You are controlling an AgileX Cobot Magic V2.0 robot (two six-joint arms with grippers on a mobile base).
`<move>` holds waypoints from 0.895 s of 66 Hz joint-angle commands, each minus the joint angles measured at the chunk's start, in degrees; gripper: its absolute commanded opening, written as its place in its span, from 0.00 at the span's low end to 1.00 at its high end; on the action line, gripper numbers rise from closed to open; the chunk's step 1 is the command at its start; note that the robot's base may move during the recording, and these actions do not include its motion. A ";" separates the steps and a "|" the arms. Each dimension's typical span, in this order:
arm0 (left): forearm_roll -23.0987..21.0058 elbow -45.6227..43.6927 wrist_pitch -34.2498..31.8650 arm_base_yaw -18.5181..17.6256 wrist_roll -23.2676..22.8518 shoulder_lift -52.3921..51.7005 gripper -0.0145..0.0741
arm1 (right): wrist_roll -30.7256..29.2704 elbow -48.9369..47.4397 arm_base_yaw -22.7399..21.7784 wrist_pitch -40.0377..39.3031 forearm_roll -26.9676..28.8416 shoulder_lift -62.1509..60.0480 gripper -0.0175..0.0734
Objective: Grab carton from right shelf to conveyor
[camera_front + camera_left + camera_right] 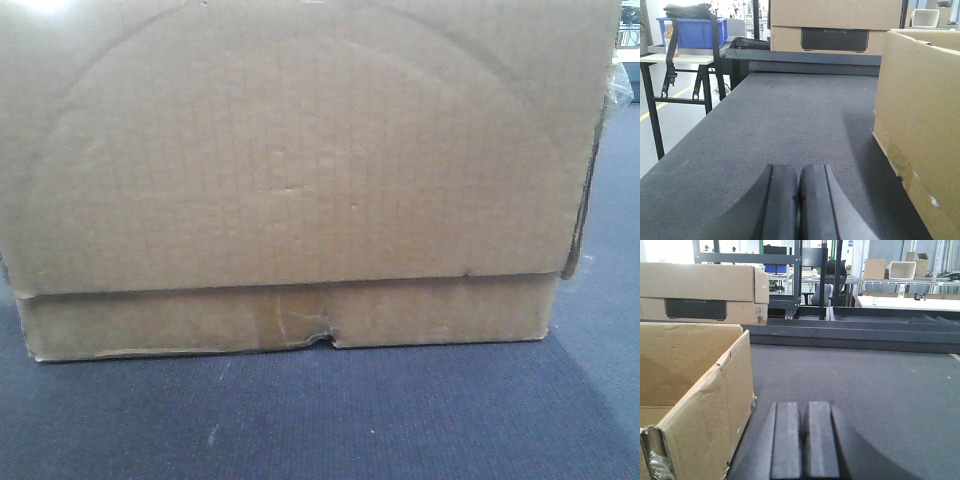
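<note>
The carton [300,170] is matt brown corrugated cardboard, faintly ribbed, with a glossy strip of clear tape [290,320] at its torn lower edge. The conveyor [790,125] is dark grey-blue, matt, woven-looking cloth. The left tool [799,205] has matt black rubbery pads.

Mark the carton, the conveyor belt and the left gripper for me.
carton [300,160]: front view, middle of its broad brown face.
conveyor belt [790,120]: left wrist view, bare ribbed surface left of the carton.
left gripper [799,200]: left wrist view, seam where its two dark pads meet.
</note>
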 commanded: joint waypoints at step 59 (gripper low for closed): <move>-0.41 -0.07 -1.40 0.18 0.39 -0.40 0.17 | -5.70 2.71 -6.26 -0.83 3.67 -1.18 0.11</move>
